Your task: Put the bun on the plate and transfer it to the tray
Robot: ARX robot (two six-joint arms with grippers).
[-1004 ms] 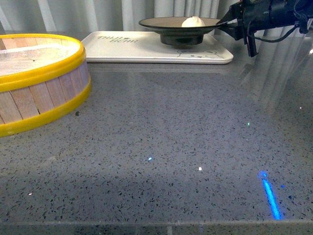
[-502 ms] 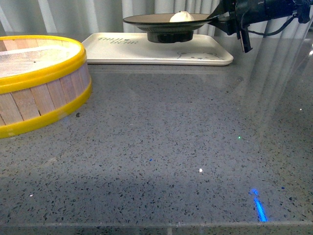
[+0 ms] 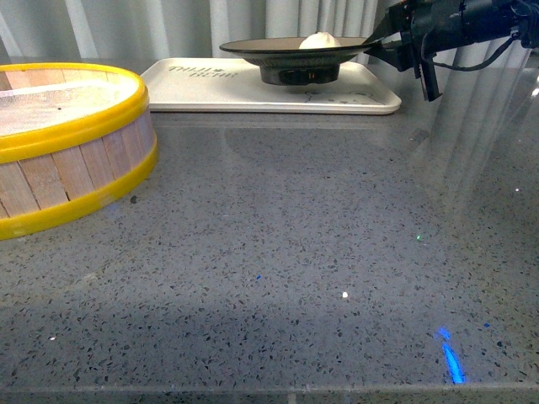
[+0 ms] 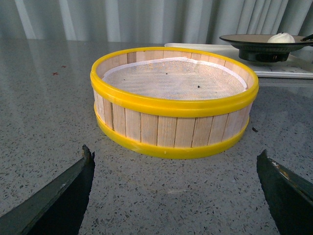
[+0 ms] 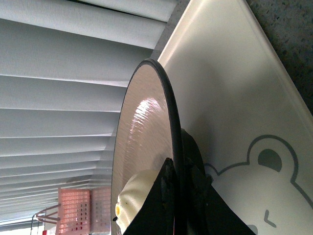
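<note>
1. Countertop (image 3: 278,252): the grey speckled stone surface fills most of your front view and carries everything else.

2. Steamer basket (image 3: 59,143): the wooden, yellow-rimmed basket sits at your front left, with a pale mesh liner inside. In the left wrist view (image 4: 173,98) it stands just ahead of the camera, upright.

3. Tray (image 3: 210,84): the cream-white rectangle lies flat at the far edge of the counter, dark lettering near its left far corner. In the right wrist view (image 5: 230,88) you can see a bear drawing on it.

4. Plate (image 3: 278,46): tan inside, black rim and black foot. Its foot is over the tray's right half; you cannot tell from these views whether the foot is touching the tray or just above it.

5. Right gripper (image 3: 383,40): the black arm reaches in from the upper right, and its fingers pinch the plate's right rim. The right wrist view shows one finger on each side of the rim (image 5: 177,196).

6. Left gripper (image 4: 176,196): its two dark fingertips stand wide apart above bare counter, holding nothing.

7. Bun (image 3: 320,40): small, creamy white, resting inside the plate toward its right side, near the pinched rim.
</note>
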